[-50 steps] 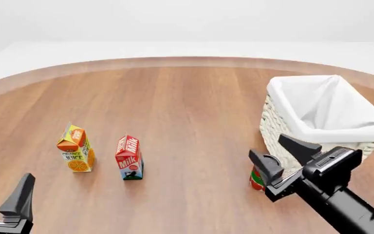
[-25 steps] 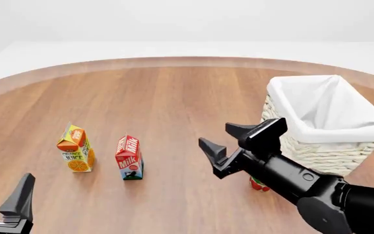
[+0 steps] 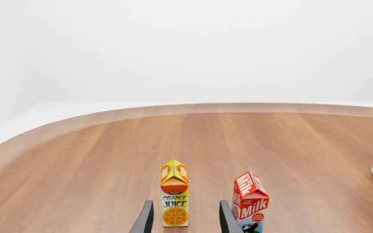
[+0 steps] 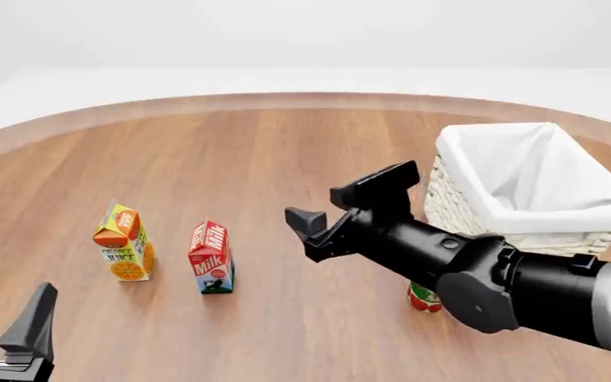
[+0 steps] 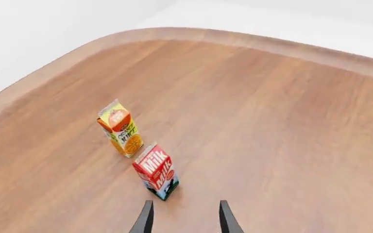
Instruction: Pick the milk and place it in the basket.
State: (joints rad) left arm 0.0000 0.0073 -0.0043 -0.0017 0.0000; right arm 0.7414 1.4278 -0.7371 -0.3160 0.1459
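the milk [image 4: 211, 259] stands upright on the table [image 4: 284, 159], just beside the juice carton [image 4: 124, 243] at its 3 o'clock. right tool [image 4: 350, 208], jaws spread wide and empty, hangs between milk and basket [image 4: 528, 203]. left tool [image 4: 6, 318], open and empty, at 7 o'clock.

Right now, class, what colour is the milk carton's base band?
Blue-green, on the milk; clearest in the right wrist view.

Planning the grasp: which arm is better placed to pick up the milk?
Right. The right gripper is open, out over the table and aimed toward the milk, with the basket on its side. The left gripper sits low near the table's edge, pointing at the orange juice carton.
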